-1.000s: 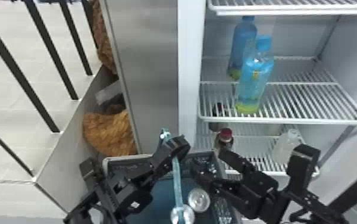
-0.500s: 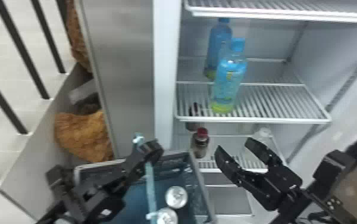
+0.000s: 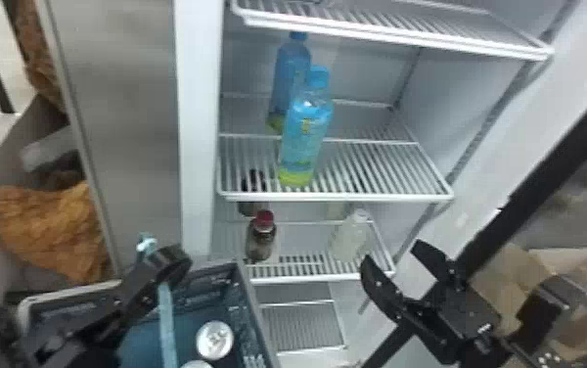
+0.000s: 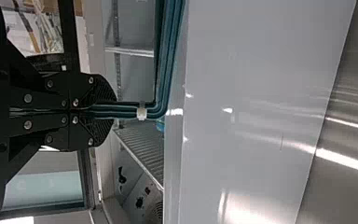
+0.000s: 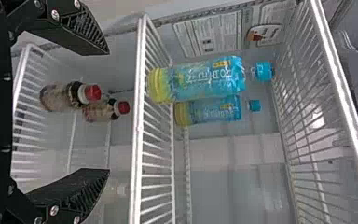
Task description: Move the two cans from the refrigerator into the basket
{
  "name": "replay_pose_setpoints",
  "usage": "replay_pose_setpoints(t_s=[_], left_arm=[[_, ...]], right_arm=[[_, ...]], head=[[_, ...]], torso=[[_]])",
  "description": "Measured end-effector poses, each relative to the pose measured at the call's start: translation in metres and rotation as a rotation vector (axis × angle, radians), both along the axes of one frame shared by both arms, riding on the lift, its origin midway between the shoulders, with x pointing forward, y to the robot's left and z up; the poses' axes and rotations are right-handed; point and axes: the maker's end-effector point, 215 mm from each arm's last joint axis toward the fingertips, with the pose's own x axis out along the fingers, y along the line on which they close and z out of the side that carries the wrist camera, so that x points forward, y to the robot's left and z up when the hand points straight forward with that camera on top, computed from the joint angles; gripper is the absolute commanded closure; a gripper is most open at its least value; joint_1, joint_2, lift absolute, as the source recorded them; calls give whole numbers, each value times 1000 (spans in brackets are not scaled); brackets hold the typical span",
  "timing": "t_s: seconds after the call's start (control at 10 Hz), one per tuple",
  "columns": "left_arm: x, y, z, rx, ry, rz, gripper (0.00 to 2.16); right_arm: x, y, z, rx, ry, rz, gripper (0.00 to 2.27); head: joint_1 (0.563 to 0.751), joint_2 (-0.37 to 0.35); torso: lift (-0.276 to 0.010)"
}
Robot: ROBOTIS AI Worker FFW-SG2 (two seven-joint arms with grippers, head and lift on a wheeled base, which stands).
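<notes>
"Head view?"
"From above, forward and down over the basket [image 3: 70, 292] into the refrigerator [image 3: 199, 122]."
"Wrist views?"
"Left faces a smooth panel [image 4: 256, 60], close up; right looks closely at blue-capped bottles [image 5: 205, 80], shared with the head view."

White lettering on both blue bottles [image 5: 198, 80], printed label sheets [image 5: 209, 33] on the refrigerator's inner wall [image 5: 121, 60]
</notes>
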Motion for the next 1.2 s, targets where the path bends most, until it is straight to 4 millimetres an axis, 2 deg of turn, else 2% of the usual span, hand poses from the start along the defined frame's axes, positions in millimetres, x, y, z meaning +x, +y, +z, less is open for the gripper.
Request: replay_pose_setpoints(t_s=[0.8, 1.2], left_arm=[[-3, 17, -7, -2, 17, 47, 1200], [-3, 27, -5, -5, 14, 70, 1200]], right_arm=[[-83, -17, -2, 1, -10, -44, 159], [-106, -19, 3, -5, -9, -54, 159]], head=[[695, -330], [695, -330]], torso=[[-35], [-35]])
